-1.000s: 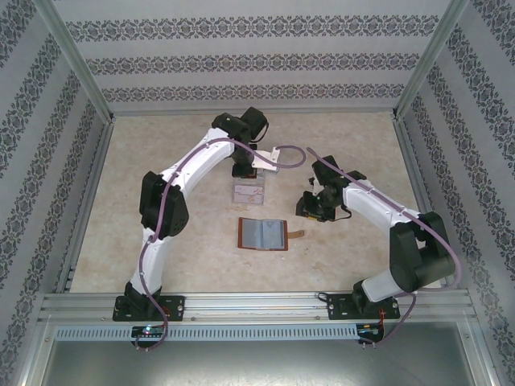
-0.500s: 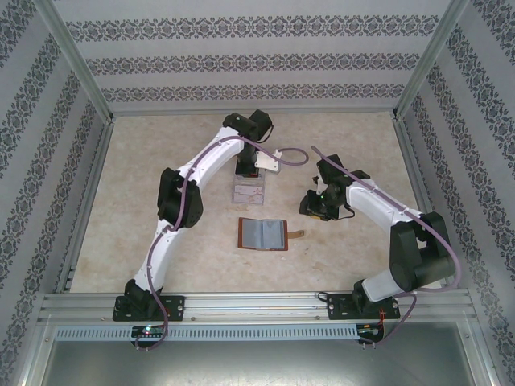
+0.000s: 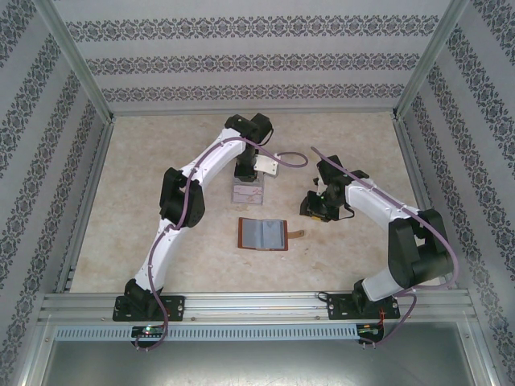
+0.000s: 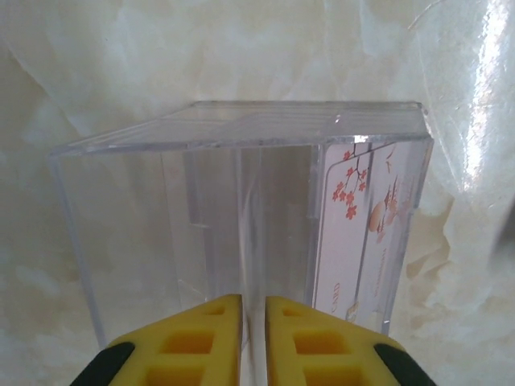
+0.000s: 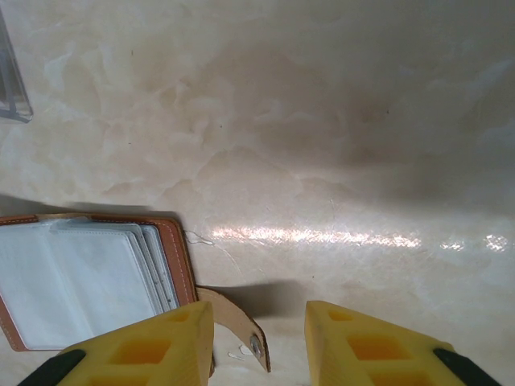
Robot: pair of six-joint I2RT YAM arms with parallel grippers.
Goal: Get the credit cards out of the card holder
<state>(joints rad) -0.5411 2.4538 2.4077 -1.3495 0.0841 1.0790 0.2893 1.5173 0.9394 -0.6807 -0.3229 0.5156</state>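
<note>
The card holder (image 3: 263, 234), a brown wallet, lies open on the table with its grey-blue slots up (image 5: 80, 281). Its snap tab (image 5: 233, 318) sticks out to the right. My right gripper (image 5: 257, 314) hovers open over that tab, and sits just right of the wallet in the top view (image 3: 314, 207). My left gripper (image 3: 245, 173) points down into a clear plastic rack (image 4: 201, 217). Its jaws (image 4: 253, 301) stand a sliver apart, with a thin pale edge upright in the gap. One credit card (image 4: 362, 233), pale with red blossoms, stands in the rack's right slot.
The clear rack (image 3: 248, 191) stands just behind the wallet; one corner of it shows at the upper left (image 5: 12, 80) of the right wrist view. Patterned walls and a metal frame (image 3: 80, 201) close in the marble table on three sides.
The left arm's elbow swung right and forward while its gripper stayed over the rack; its jaws have parted slightly. The right arm and the wallet have not moved.
</note>
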